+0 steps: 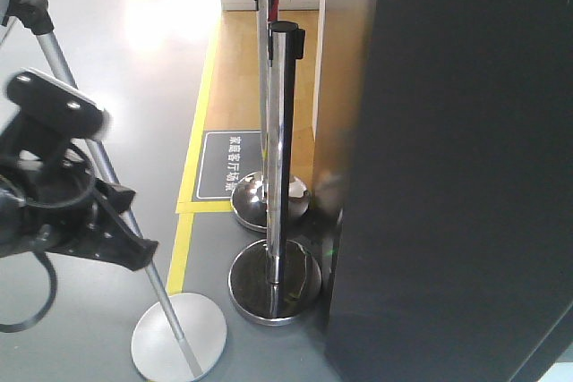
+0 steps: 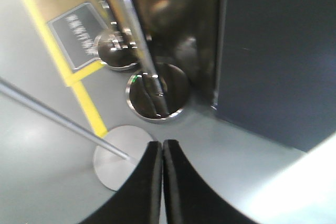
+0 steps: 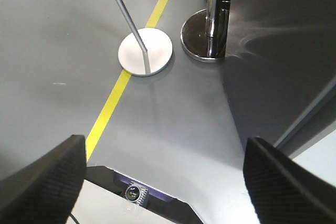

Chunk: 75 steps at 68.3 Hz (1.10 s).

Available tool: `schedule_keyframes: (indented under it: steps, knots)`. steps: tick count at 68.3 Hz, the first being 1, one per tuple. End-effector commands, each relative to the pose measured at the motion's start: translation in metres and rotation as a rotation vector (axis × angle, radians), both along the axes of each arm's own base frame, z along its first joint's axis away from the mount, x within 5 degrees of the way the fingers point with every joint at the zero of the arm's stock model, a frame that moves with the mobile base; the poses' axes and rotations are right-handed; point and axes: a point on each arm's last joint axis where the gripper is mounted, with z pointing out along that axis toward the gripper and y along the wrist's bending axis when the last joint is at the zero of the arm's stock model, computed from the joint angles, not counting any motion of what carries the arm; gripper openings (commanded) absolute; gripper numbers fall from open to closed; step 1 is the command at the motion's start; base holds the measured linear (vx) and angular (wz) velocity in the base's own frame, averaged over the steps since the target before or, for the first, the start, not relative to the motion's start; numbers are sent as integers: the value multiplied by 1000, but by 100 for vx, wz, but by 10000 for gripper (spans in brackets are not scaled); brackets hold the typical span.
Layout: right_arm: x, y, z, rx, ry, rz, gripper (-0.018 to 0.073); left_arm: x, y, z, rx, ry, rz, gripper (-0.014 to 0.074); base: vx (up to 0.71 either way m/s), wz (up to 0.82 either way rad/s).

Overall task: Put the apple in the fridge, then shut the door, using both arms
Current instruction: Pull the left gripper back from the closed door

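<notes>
The fridge (image 1: 466, 167) fills the right of the front view as a flat dark grey-blue face; none of its white interior shows. It also shows in the left wrist view as the fridge (image 2: 278, 51) and in the right wrist view as the fridge (image 3: 283, 51). I cannot tell the door apart from the body. The apple is out of view. My left arm (image 1: 81, 221) hangs at the left, away from the fridge. My left gripper (image 2: 161, 148) is shut with its fingers pressed together on nothing, above the floor. My right gripper (image 3: 163, 179) is open and empty over the grey floor.
Two silver stanchion posts (image 1: 279, 131) stand on round bases (image 1: 275, 282) just left of the fridge. A thin tilted pole on a flat round foot (image 1: 179, 337) sits nearer me. A yellow floor line (image 1: 199, 114) and a dark floor sign (image 1: 231, 163) lie beyond. The robot's base with a small camera (image 3: 134, 192) is below the right gripper.
</notes>
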Motion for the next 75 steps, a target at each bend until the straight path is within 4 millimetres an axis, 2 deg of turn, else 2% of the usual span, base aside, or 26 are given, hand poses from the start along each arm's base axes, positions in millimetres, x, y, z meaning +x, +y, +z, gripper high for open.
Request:
schedule_keyframes:
  steps: [1,16,23,30,38,48,70,75]
  knots:
    - [5,1,10,23,-68,-15,583,-1,0,20,-68,-100,-2,-6,0,0]
    - [9,-2,13,3,-124,-39,577,-1,1,18,-57,-86,3,-6,0,0]
    - [11,-3,16,2,-165,-51,529,-1,1,18,-56,-84,3,-6,0,0]
    - [16,-4,18,-17,-201,-67,403,-1,1,18,-56,-84,3,-6,0,0]
    - [20,-6,23,-28,-265,-85,198,-1,1,18,-57,-85,3,-6,0,0]
    - [25,-6,32,-24,-384,-87,-10,-1,1,18,-57,-86,3,-6,0,0]
    - [39,-9,65,-39,-774,-131,-10,-1,1,18,-57,-86,3,-6,0,0]
    - [47,-7,70,-54,-813,-134,-9,-1,1,18,-57,-86,3,-6,0,0]
